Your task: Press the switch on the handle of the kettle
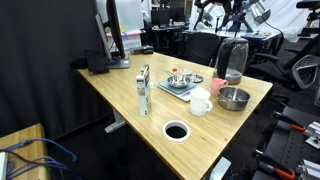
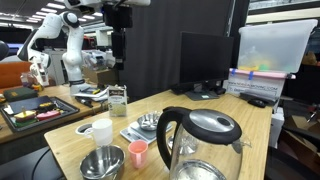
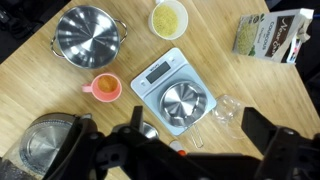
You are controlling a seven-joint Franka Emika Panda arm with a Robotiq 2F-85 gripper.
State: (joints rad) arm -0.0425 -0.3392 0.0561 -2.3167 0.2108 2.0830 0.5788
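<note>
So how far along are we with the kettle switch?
Nothing looks done: the kettle stands untouched near the table edge. In hand: the gripper hangs high above the scale, fingers apart. Left: come down to the handle and make the press.

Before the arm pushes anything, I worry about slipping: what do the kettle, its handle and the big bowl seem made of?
The kettle: greyish see-through body, glass or clear plastic, cannot tell which. The handle: probably black plastic, by its moulded curve. The bowl: likely polished steel, from its mirror-bright reflections.
</note>
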